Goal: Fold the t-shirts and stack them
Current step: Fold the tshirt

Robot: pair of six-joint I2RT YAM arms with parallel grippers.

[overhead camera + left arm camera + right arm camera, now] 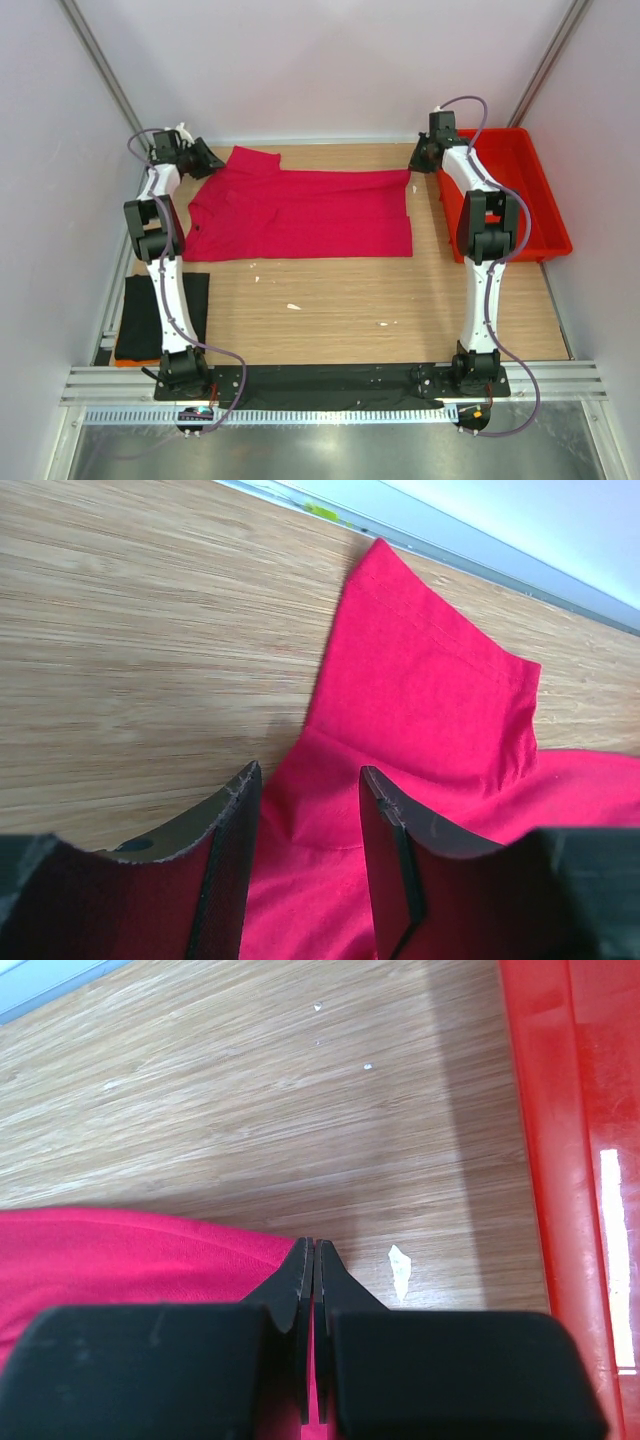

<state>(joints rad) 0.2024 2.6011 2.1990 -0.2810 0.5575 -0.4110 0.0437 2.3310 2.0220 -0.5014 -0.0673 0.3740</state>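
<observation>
Black shirt lies as a flat rectangle at the table's left edge, beside the left arm's base. Farther back, the left gripper hovers over the pink shirt's left sleeve, jaws parted by a moderate gap (the cloth lies slack beneath, not pinched). The pink shirt spreads flat across the far half, its sleeve close to the back rail. Bare wood with a few white scraps runs from its near hem to the arm bases. The right gripper is pressed together on the shirt's far right corner. The tray sits along the right edge, just beside the right arm; only its red floor shows.
</observation>
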